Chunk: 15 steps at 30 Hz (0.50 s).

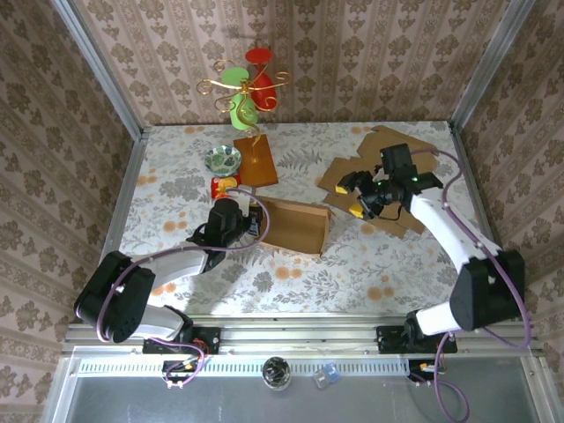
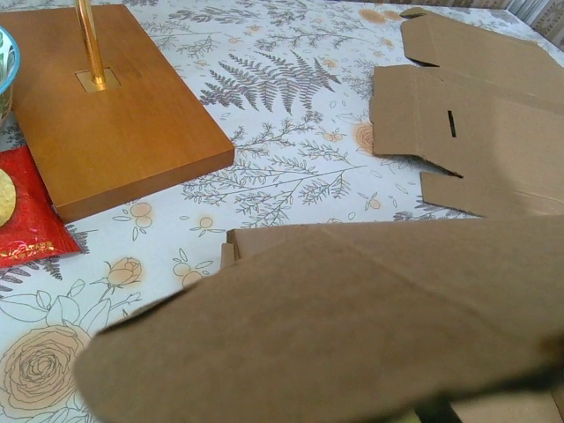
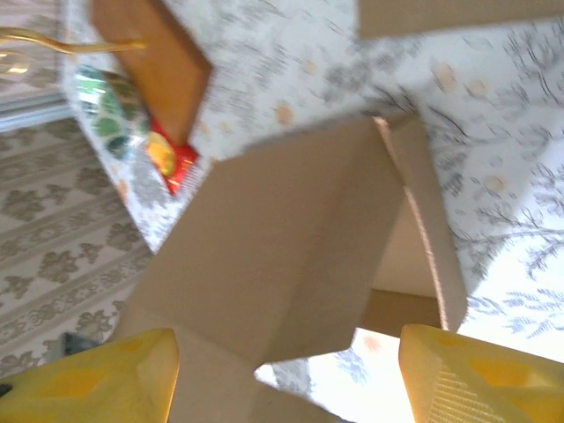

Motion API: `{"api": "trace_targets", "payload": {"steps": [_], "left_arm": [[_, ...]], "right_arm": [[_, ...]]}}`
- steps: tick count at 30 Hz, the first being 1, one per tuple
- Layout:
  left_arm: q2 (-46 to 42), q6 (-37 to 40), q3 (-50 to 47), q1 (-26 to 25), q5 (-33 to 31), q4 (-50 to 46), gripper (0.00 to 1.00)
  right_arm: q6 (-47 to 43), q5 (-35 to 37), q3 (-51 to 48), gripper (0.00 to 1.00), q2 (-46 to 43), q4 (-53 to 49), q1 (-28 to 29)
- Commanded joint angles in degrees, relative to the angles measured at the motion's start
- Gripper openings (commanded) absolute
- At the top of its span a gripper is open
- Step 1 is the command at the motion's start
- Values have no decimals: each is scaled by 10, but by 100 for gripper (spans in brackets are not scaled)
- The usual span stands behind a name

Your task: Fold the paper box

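Half-folded brown cardboard box (image 1: 295,227) on floral-patterned table (image 1: 176,256), left gripper (image 1: 258,218) clamped on its flap; right gripper (image 1: 350,198) yellow-fingered, spread wide; red snack packet (image 2: 26,220), print unreadable

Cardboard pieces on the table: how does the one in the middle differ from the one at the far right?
The middle box is partly folded, with walls standing up; the right sheet lies flat and unfolded. The middle box is a compact block, while the right sheet sprawls with loose flaps and notches. Both are plain brown cardboard.
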Motion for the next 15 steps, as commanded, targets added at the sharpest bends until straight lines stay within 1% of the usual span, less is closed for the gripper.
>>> {"api": "trace_targets", "payload": {"steps": [1, 3, 8, 11, 15], "left_arm": [[-7, 7, 12, -5, -2, -18, 0], [-7, 8, 12, -5, -3, -18, 0], [-7, 8, 12, -6, -3, -19, 0], [-7, 8, 14, -6, -2, -20, 0], [-6, 9, 16, -6, -3, -21, 0]], "right_arm": [[22, -64, 7, 68, 27, -29, 2], [29, -71, 7, 67, 43, -13, 2], [50, -94, 4, 59, 85, 26, 5], [62, -109, 0, 55, 107, 50, 10], [81, -113, -7, 53, 119, 80, 23]]}}
